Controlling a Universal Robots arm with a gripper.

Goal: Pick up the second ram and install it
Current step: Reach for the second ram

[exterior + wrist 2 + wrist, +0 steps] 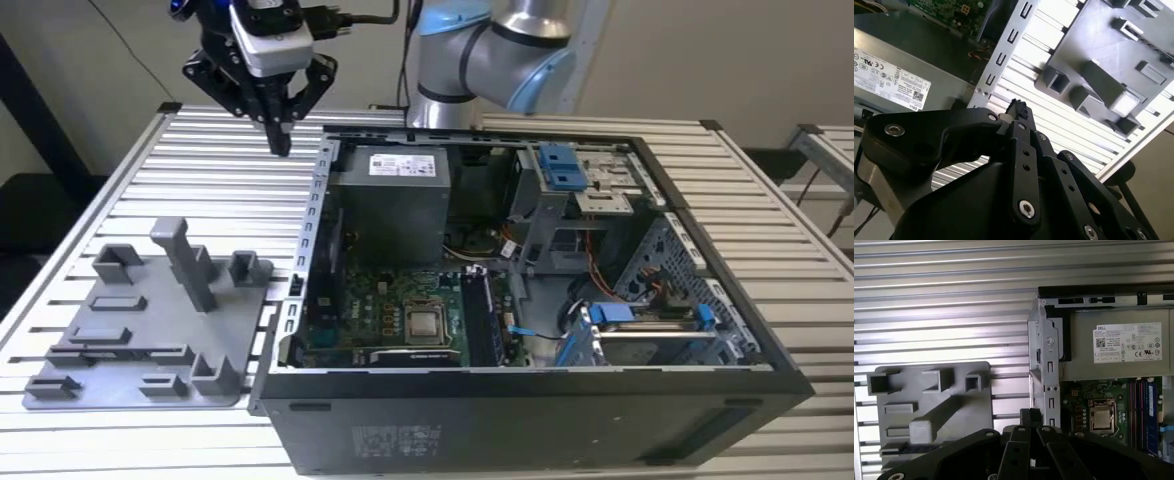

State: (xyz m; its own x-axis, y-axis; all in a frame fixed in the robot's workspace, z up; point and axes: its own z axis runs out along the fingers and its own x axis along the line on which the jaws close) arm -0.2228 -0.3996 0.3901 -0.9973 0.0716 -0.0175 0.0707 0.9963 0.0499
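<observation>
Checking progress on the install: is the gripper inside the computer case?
No: in the exterior view the gripper hangs above the slatted table, outside the wall of the computer case.

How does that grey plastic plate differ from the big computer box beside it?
The grey plate is pale, low and small, with posts sticking up; the computer case is black, boxy and far bigger. The plate has pockets; the case lies open, showing a green motherboard. Both rest on the slatted table.
</observation>
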